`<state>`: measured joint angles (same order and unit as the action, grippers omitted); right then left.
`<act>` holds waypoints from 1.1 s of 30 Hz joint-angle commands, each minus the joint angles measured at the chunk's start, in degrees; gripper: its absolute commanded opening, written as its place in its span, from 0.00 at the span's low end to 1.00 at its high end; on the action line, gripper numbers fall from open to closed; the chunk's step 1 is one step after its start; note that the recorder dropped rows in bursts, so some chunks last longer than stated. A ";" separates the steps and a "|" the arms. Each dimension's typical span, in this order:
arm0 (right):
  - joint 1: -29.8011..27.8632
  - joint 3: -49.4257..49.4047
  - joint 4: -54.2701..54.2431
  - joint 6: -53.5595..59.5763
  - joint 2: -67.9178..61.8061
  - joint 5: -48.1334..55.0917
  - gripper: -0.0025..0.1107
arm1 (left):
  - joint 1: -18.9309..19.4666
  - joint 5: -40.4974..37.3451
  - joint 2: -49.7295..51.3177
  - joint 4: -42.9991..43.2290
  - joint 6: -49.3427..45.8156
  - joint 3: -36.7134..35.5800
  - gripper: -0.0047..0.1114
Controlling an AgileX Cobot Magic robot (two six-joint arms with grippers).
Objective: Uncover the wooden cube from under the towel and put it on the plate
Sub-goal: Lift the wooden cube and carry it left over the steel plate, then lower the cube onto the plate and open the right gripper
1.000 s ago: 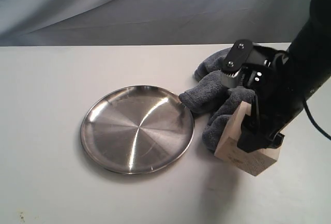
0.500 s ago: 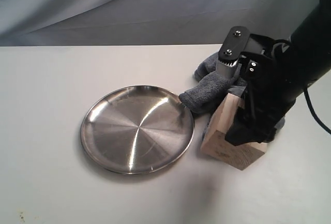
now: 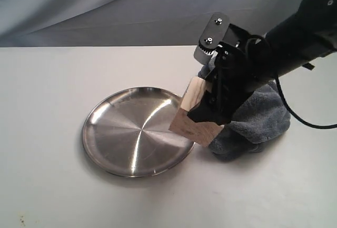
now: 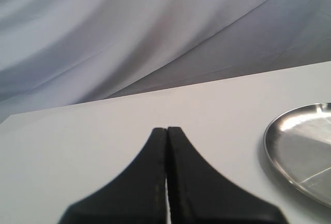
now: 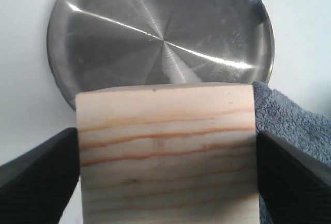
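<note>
Raised beside one plate (image 3: 121, 133), one wooden cube (image 3: 190, 118) sits clamped in right jaws; left jaws closed.

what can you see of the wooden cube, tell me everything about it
The wooden cube is a pale beige block of bare-looking wood, with reddish-brown grain lines across its faces and crisp edges. The right gripper clamps it on two opposite sides, and its fingers are the only things seen touching it. It hangs tilted, one lower corner dipping toward the plate, over that dish's rim on the side nearest the towel.
</note>
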<state>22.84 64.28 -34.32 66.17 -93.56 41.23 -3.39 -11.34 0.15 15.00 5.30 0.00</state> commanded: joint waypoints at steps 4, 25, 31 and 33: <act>1.91 0.46 -22.05 21.64 -5.76 -5.61 0.02 | 0.06 0.62 -0.15 -0.34 0.23 0.00 0.04; 9.73 11.83 -24.80 19.29 -23.28 -18.73 0.02 | 0.06 0.62 -0.15 -0.34 0.23 0.00 0.04; 9.73 11.83 -25.25 19.29 -24.16 -21.12 0.02 | 0.06 0.62 -0.15 -0.34 0.23 0.00 0.04; 9.73 11.83 -26.02 19.17 -24.16 -21.42 0.02 | 0.06 0.62 -0.15 -0.34 0.23 0.00 0.04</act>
<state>32.52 75.73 -58.88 85.51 -117.98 21.22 -3.39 -11.34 0.15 15.00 5.30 0.00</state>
